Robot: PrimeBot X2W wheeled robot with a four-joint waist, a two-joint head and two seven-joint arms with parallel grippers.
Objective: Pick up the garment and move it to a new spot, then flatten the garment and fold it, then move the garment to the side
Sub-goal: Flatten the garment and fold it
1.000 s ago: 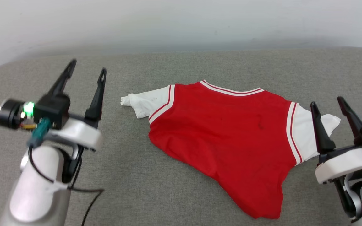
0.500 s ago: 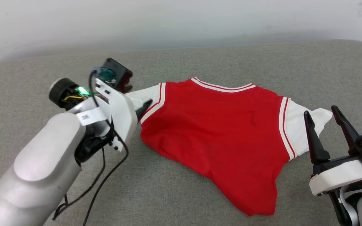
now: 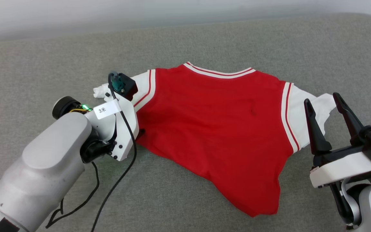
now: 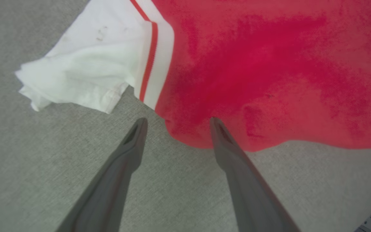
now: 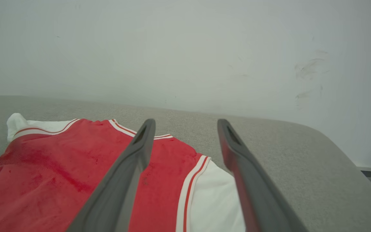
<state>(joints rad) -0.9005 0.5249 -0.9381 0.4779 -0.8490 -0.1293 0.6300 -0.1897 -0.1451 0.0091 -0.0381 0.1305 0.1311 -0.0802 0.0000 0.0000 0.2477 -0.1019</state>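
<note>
Jaws of the left gripper (image 4: 177,120) stand wide apart in the left wrist view, pointing down at the garment (image 4: 269,64). One fingertip is over the bare grey fabric surface (image 4: 60,167). The other is at the red side edge just near of the white left sleeve (image 4: 82,71). Whether that tip touches cloth I cannot tell, as the picture is soft there. Nothing is gripped.

In the right wrist view, the right gripper (image 5: 185,120) is likewise spread and empty. It is held above the garment's right shoulder and sleeve, aimed toward the pale wall (image 5: 172,48).

In the head view a second ago, the left gripper was raised with its fingers up, well left of the garment. It has since swung in and tipped down over that left edge. The right gripper has hardly shifted, and the camera has dipped. The garment lies spread but rumpled, no print showing, its hem drawn to a near-right point. I judge the pick-up is only starting, with a left pinch likely next.
</note>
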